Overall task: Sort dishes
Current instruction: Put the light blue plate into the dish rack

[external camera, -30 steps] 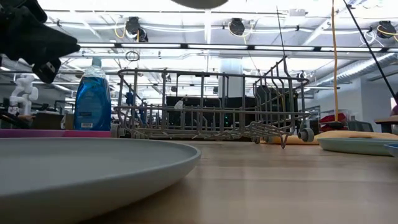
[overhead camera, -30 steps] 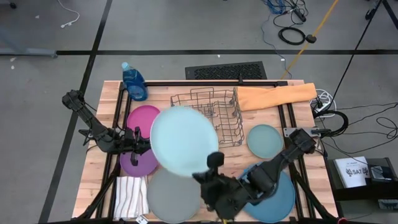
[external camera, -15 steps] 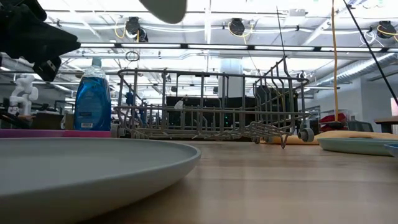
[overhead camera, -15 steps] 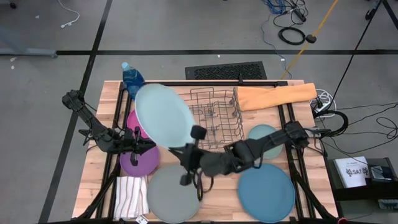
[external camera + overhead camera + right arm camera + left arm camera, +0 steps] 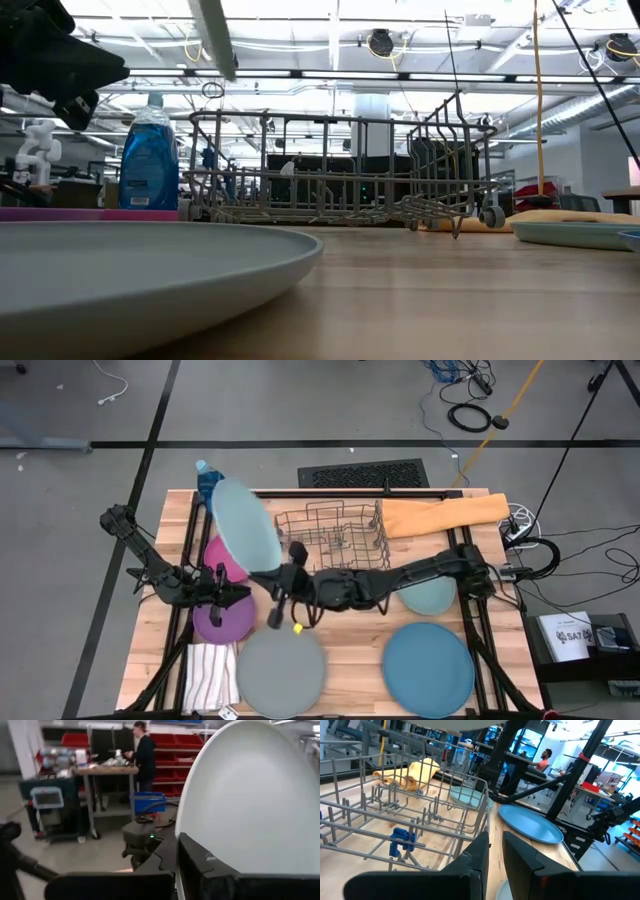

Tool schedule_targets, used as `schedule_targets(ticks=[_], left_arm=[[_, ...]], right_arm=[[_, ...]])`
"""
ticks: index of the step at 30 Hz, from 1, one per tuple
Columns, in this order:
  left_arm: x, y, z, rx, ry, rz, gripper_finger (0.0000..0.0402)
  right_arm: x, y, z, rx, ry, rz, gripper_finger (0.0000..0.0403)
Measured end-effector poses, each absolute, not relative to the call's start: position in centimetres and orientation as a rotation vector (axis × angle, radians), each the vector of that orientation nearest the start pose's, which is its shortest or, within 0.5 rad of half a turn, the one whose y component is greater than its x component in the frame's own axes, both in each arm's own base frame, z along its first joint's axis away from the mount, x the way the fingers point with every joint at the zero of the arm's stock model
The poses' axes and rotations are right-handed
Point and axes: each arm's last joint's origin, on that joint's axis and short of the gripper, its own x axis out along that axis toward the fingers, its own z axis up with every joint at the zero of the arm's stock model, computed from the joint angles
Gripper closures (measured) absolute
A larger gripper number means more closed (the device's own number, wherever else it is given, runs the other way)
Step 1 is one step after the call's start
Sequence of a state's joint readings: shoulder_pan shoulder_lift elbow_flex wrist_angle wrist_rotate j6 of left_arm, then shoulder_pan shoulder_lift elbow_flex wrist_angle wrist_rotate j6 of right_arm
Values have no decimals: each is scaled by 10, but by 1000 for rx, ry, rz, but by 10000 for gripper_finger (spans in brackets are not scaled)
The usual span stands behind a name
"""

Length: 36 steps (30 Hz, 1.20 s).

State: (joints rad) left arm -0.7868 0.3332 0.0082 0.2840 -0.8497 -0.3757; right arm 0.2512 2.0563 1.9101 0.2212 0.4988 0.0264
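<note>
We see the light blue plate (image 5: 246, 525) tilted on edge, pinched in the right gripper (image 5: 281, 582); grey plate (image 5: 281, 673) flat below it, magenta (image 5: 222, 552) and purple plates (image 5: 220, 622) beside.

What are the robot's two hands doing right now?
Left end effector: nearly closed, holding nothing, above the purple plate.
Right end effector: shut on the light blue plate.
</note>
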Motion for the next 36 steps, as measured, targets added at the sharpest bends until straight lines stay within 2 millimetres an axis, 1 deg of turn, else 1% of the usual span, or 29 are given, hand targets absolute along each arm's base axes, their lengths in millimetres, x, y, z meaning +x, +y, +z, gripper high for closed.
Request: schedule_targets(ticks=[3,7,12,15,18,22,27,31,33,36], left_arm=[[92,-62,165,-329,16,67,347],[92,-62,165,-329,17,66,347],[92,-62,165,-330,23,36,347],[92,-63,165,-330,24,34,347],[92,-63,165,-349,23,33,347],[92,-63,165,-350,23,33,347],[92,-63,165,-354,23,33,347],[92,-63,165,-353,23,33,347],[92,-63,165,-352,23,33,347],[92,-63,165,-348,23,33,347]], right_arm=[[477,100,345,118,-128,-271,403],[474,92,319,192,-218,-286,403],[469,86,292,255,-244,-308,403],[464,83,283,268,-270,-365,403],[461,81,276,286,-294,-360,403],[457,77,263,317,-279,-366,403],[446,71,248,366,-355,-360,403],[438,64,232,441,-370,-340,403],[433,63,229,461,-397,-336,403],[428,63,232,467,-462,-313,403]])
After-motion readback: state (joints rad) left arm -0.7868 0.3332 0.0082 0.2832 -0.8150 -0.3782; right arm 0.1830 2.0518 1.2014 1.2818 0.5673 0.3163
